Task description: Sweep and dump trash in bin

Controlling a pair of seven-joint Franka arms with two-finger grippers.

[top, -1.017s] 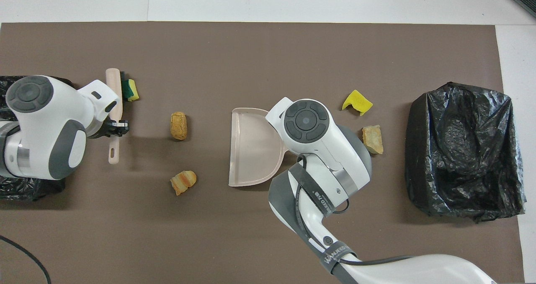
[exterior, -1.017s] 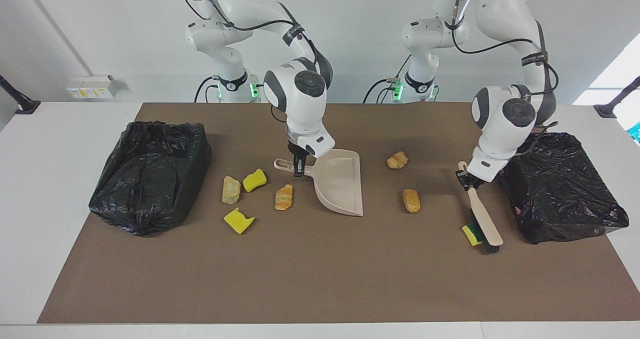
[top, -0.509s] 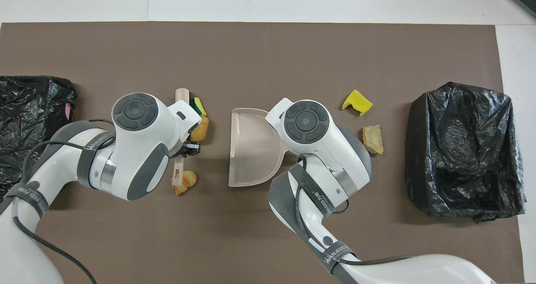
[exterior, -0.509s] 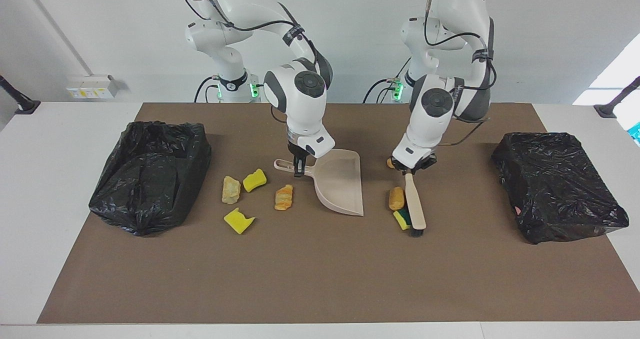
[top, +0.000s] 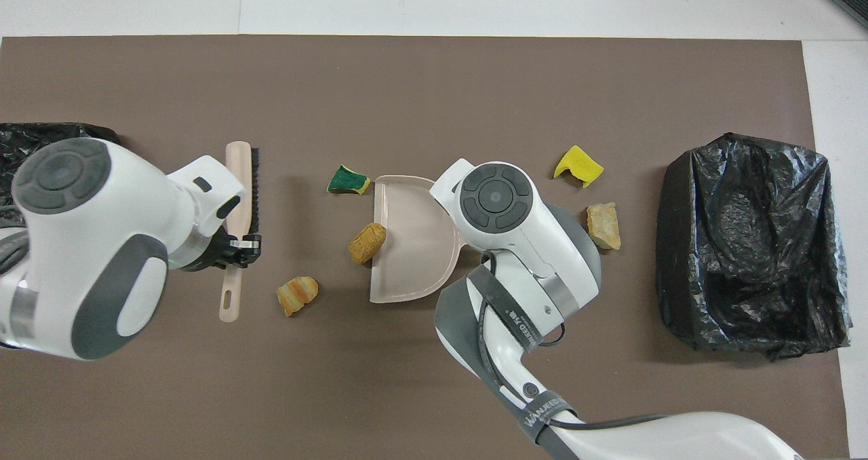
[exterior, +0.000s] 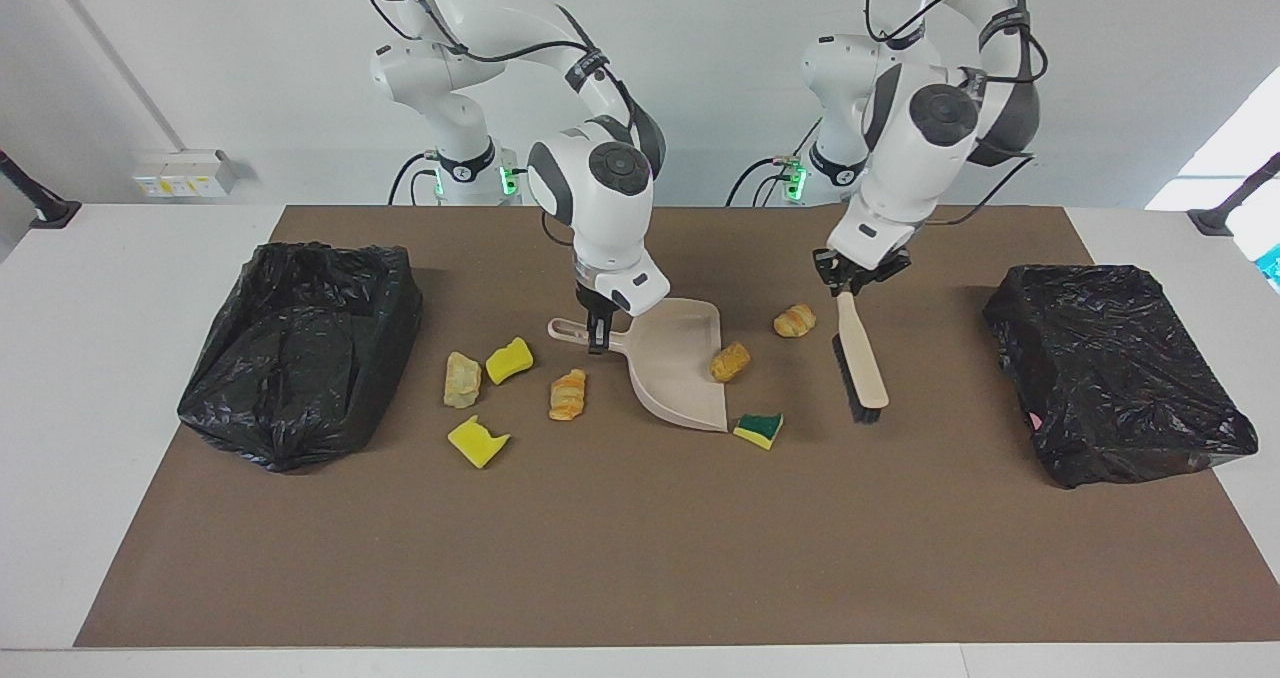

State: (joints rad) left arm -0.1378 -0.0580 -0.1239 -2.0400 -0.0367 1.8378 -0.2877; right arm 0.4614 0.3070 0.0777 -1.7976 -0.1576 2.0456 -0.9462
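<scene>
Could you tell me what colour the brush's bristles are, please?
Black, on the beige brush; clearest in the facing view.

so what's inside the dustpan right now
Almost nothing. One pastry piece sits across the dustpan lip, partly in and partly on the mat. The green-backed sponge chunk lies just outside its corner. The right arm covers the handle end from above.

1. I see a green-backed sponge chunk, green side up, on the mat just off the dustpan's mouth corner.
2. One brown pastry piece sits at the dustpan's open edge; another lies nearer the robots.
3. Toward the right arm's end: two yellow sponge chunks, a pale pastry, a striped croissant.
</scene>
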